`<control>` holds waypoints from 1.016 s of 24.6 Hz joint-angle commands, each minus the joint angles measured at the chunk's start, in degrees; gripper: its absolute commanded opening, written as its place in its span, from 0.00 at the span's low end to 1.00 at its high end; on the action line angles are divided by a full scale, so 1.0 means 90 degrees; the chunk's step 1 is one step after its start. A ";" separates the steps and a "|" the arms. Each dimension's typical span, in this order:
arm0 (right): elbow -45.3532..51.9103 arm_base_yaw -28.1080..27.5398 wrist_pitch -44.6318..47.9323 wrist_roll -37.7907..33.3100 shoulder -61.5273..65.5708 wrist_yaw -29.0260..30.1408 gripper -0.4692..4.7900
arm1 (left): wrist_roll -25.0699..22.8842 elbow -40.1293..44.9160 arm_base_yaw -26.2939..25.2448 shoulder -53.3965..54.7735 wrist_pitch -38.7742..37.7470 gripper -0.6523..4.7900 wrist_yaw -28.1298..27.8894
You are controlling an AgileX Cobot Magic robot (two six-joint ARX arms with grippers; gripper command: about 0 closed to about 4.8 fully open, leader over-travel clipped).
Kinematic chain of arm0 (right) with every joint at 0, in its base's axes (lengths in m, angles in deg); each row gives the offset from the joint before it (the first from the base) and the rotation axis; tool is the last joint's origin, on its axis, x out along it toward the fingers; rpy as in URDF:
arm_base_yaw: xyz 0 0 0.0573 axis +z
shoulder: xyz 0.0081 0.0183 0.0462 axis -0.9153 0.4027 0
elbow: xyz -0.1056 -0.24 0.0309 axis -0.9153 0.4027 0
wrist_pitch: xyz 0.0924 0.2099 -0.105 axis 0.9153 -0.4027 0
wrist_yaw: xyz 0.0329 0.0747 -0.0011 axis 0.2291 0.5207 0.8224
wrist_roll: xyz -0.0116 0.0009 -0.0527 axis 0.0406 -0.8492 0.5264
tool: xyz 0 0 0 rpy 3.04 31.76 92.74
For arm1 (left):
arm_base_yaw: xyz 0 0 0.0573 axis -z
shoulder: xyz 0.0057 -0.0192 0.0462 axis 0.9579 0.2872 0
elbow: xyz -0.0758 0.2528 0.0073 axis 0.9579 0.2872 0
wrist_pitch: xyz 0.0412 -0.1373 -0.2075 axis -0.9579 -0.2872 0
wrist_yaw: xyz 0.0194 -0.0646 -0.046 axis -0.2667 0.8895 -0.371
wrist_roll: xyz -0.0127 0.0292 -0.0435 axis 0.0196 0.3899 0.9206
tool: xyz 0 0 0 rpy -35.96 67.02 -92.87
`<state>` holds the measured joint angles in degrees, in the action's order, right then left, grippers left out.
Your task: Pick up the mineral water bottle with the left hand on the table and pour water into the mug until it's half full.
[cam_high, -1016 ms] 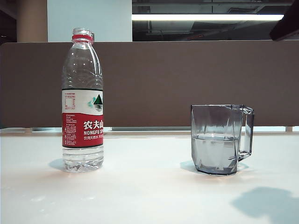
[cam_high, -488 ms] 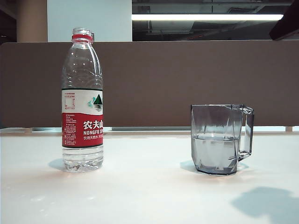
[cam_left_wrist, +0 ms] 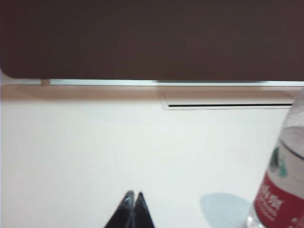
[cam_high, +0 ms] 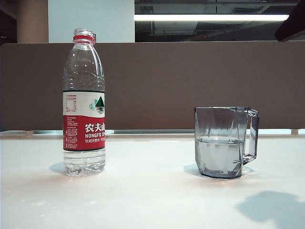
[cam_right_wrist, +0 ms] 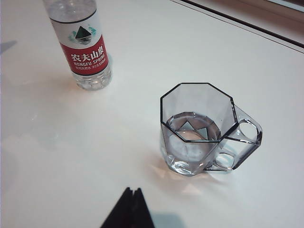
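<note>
1. White glossy bench (cam_high: pixel 143 200) fronts a brown partition (cam_high: pixel 167 81).
2. On the left, the bottle (cam_high: pixel 84 102) stands upright, uncapped and still more than half full.
3. Beside it, the left hand (cam_left_wrist: pixel 131 197) hangs low with its fingers pressed together, holding nothing.
4. Well apart to the right, the mug (cam_high: pixel 223 142) holds water to about halfway.
5. Above the mug, the right hand (cam_right_wrist: pixel 132 192) is likewise closed and empty.
6. Judging by this, pouring looks done; nothing obvious remains.

Nothing has changed since the earlier pictures; no object or arm shifted.
</note>
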<state>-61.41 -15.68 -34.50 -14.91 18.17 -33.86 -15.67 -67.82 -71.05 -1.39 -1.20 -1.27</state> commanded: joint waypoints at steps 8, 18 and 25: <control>-0.0049 0.0002 0.0112 -0.0019 -0.0005 -0.0012 0.09 | -0.0002 -0.0036 -0.0114 0.0005 0.0015 0.11 -0.0491; -0.0049 0.0002 0.0112 -0.0019 -0.0005 -0.0012 0.09 | -0.0005 -0.0036 -0.0270 0.0005 0.0015 0.11 -0.0379; -0.0049 0.0002 0.0112 -0.0019 -0.0005 -0.0012 0.09 | -0.0002 -0.0036 -0.0270 0.0005 0.0019 0.11 -0.0386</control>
<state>-61.41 -15.68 -34.50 -14.91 18.17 -33.86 -15.65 -67.82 -73.56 -1.37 -1.61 -5.01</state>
